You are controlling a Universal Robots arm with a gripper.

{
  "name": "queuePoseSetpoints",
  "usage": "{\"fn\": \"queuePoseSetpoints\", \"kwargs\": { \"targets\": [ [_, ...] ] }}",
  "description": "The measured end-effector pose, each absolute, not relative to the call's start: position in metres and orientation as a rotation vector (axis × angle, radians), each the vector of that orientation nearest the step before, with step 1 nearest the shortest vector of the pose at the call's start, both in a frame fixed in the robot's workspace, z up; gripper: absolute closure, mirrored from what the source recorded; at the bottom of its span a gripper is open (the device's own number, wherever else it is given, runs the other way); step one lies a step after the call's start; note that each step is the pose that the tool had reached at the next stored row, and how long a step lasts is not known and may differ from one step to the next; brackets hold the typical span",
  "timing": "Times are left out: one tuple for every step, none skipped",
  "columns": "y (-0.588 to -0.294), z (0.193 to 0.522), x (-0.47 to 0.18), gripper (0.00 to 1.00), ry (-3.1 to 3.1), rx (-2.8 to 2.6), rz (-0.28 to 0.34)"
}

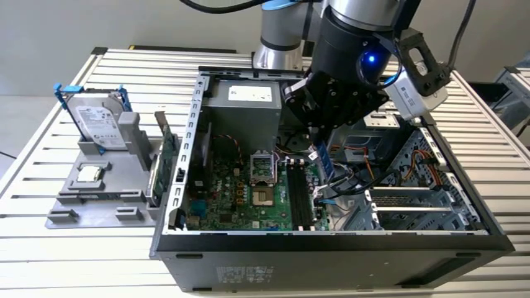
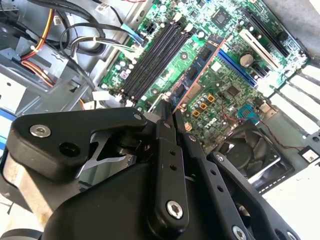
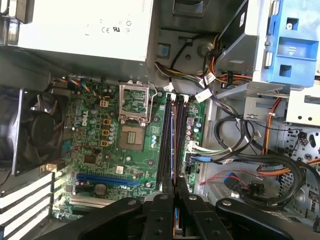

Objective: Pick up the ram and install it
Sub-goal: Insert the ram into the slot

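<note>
slatted aluminium makes up the table (image 1: 83, 248), and an open black computer case (image 1: 331, 241) is laid on it, open side up. inside, a green motherboard (image 1: 240, 192) is exposed, with a grey power supply (image 1: 244, 99) at its far end, a bare processor socket (image 3: 132, 132) near the middle and a black fan (image 3: 30, 130) at one edge. the gripper (image 2: 171, 111) is held inside the case, above the board, and its jaws are closed on the ram (image 2: 197, 70), a thin blue stick with small black chips. in both wrist views the stick is seen reaching away from the jaws, in line with the long black memory slots (image 1: 298, 192). in the exterior view it is hung at a slight tilt just beside those slots, on the exterior view's right of them; whether its lower edge touches the board cannot be told. black, orange and blue cables (image 3: 240, 145) are looped beside the slots. well apart, at the exterior view's left, a grey fixture (image 1: 91, 205) is set on the table; a silver hard drive (image 1: 99, 124) with blue rails is stood upright in it, and a large green expansion card (image 1: 166, 155) is stood on edge between it and the case wall
</note>
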State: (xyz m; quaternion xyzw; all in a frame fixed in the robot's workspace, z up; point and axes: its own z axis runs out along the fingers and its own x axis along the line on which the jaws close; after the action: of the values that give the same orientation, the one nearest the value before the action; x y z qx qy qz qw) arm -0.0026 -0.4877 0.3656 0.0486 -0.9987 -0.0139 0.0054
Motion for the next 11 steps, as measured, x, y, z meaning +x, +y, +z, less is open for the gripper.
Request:
{"fn": "queuePoseSetpoints", "kwargs": {
  "targets": [
    [-0.4877,0.3651,-0.0026,1.00,-3.127,0.152,-0.043],
    [-0.4877,0.3647,-0.0026,1.00,-3.127,0.152,-0.043],
    [-0.4877,0.3643,-0.0026,1.00,-3.127,0.152,-0.043],
    [-0.4877,0.3640,-0.0026,1.00,-3.127,0.152,-0.043],
    [-0.4877,0.3641,-0.0026,1.00,-3.127,0.152,-0.043],
    [-0.4877,0.3640,-0.0026,1.00,-3.127,0.152,-0.043],
    [-0.4877,0.3637,-0.0026,1.00,-3.127,0.152,-0.044],
    [-0.4877,0.3635,-0.0026,1.00,-3.127,0.152,-0.043],
    [-0.4877,0.3631,-0.0026,1.00,-3.127,0.152,-0.044],
    [-0.4877,0.3626,-0.0026,1.00,-3.127,0.152,-0.044],
    [-0.4877,0.3620,-0.0026,1.00,-3.127,0.152,-0.044]
  ]
}}
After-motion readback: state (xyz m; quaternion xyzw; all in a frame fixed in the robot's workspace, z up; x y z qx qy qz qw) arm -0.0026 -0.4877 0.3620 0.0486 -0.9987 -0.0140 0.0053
